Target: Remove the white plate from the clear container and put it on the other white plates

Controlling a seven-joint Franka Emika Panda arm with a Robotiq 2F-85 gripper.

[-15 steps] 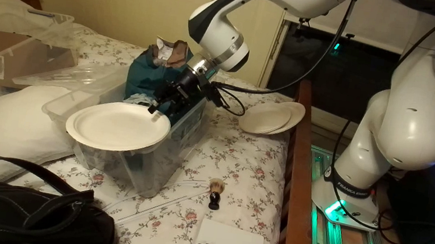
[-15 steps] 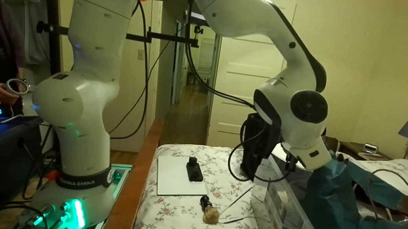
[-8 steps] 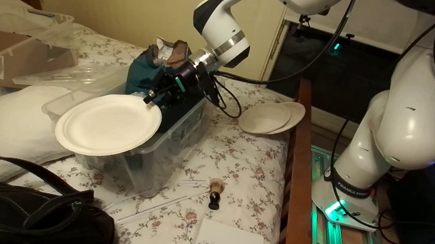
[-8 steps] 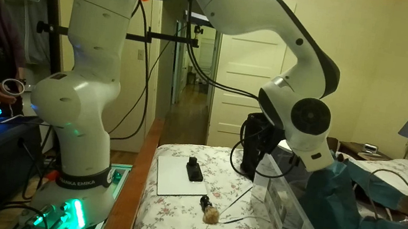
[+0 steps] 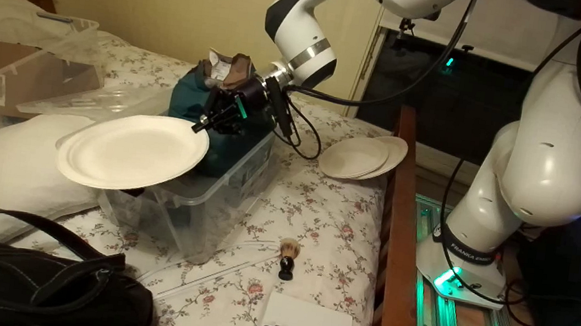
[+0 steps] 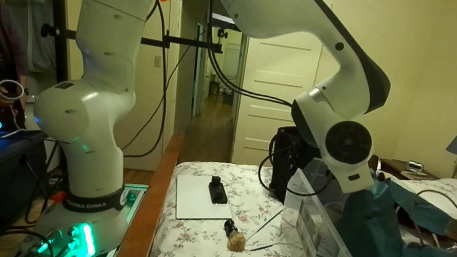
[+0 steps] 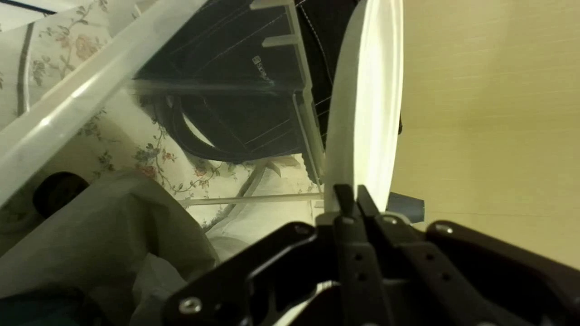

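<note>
At left in an exterior view, a black bag (image 5: 32, 278) and, behind it, a white pillow (image 5: 18, 165) lie on the floral worktop (image 5: 329, 217) — then the white plate (image 5: 132, 152), face up above one end of the clear container (image 5: 193, 228), pinched at its rim by the tool (image 5: 199, 126) — and farther right, well apart, the other white plates (image 5: 355, 158), overlapping

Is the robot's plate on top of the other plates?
No, in an exterior view the fingers hold the plate by its rim, apart from the other plates on the bed.
</note>
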